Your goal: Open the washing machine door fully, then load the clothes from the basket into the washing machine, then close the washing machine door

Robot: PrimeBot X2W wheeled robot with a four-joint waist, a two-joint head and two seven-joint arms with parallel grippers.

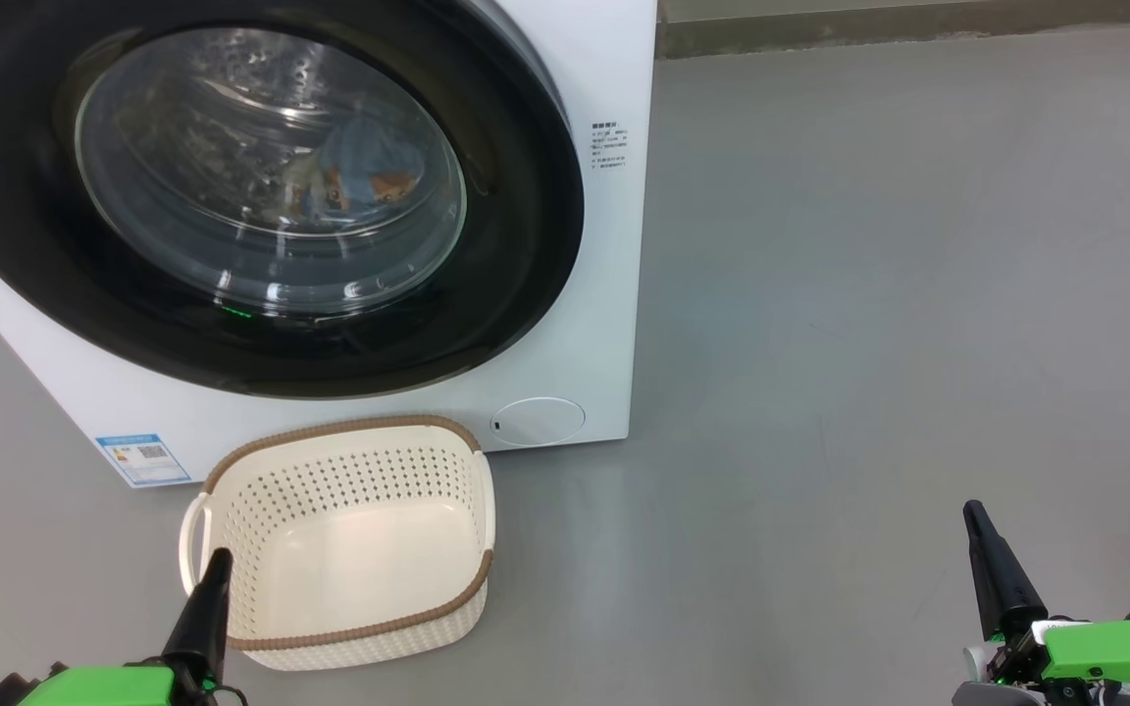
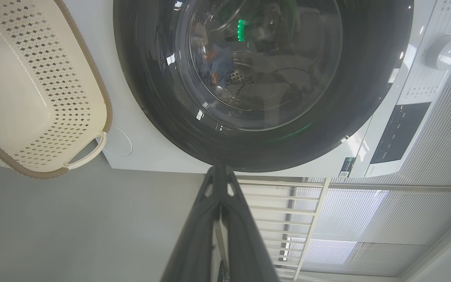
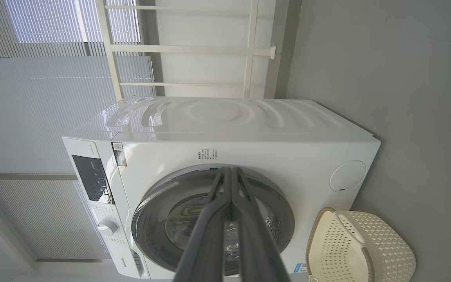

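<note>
basket (image 1: 349,490) of perforated cream plastic, woven brown rim; glossy round black door (image 1: 526,245); blue sticker (image 1: 143,459) unreadable; left claw (image 1: 217,561), right claw (image 1: 972,512) pinched together.

You have one washing machine (image 1: 604,294), one door (image 1: 526,226), one basket (image 1: 349,428), one clump of clothes (image 1: 369,172), and two tools: left tool (image 1: 219,561), right tool (image 1: 974,512).

A: Item one, the washing machine (image 1: 565,324). What do we log?
B: We log a white body, a glossy black washing machine door (image 1: 516,245) and a blue label sticker (image 1: 143,459).
A: The clothes (image 1: 369,167)?
B: We enter light blue, printed in orange-brown.
A: The basket (image 1: 349,480)?
B: Cream-white, with rows of small holes patterning its walls, and a brown woven-look rim.
A: And the rest?
B: We list the floor (image 1: 869,294) as plain grey. The left gripper (image 1: 220,559) and right gripper (image 1: 974,512) have black fingers on bright green housings.
</note>
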